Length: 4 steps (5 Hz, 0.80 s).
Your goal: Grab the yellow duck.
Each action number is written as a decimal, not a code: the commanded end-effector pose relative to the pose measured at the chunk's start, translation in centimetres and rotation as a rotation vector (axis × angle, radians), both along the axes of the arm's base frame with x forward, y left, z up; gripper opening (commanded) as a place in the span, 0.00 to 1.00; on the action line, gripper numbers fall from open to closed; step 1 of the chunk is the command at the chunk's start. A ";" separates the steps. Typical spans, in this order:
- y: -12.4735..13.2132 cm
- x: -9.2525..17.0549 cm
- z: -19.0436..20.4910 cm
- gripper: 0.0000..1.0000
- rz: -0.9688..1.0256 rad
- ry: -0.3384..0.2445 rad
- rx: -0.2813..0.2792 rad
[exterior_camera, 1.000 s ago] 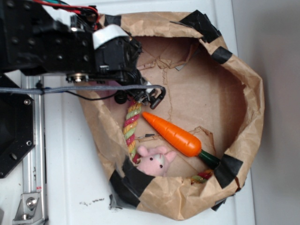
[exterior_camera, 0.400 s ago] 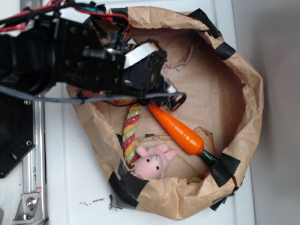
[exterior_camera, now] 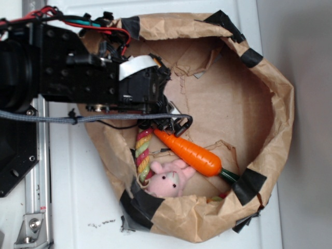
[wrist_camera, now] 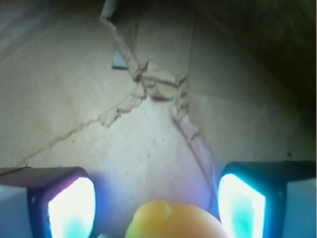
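Note:
In the wrist view the yellow duck (wrist_camera: pixel 176 220) shows as a rounded yellow shape at the bottom edge, between the two lit fingers (wrist_camera: pixel 72 208). My gripper (wrist_camera: pixel 157 208) is open around it, with a clear gap on the left side and the right pad close to the duck. In the exterior view the duck is hidden under the black arm, and my gripper (exterior_camera: pixel 175 124) hangs low inside the paper bag (exterior_camera: pixel 280 104), just above the tip of the orange carrot (exterior_camera: pixel 189 153).
A striped rope toy (exterior_camera: pixel 142 153) lies beneath the arm. The pink plush pig (exterior_camera: pixel 168 179) rests against the bag's near wall, beside the carrot's green end (exterior_camera: pixel 231 176). The taped, crumpled bag walls ring the whole floor (wrist_camera: pixel 148 99).
The arm swung right into the bag, then drew back left and lower. The carrot's tip shifted up, then down and left, and the pig slid slightly left.

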<state>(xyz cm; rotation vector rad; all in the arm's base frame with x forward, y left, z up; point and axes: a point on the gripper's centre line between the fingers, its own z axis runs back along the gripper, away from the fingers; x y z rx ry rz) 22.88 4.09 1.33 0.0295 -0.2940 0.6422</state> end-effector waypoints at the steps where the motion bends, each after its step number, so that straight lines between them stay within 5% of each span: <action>1: 2.4 1.1 5.6 1.00 0.074 -0.124 -0.172; 4: 1.4 -0.6 3.7 1.00 0.003 -0.010 -0.130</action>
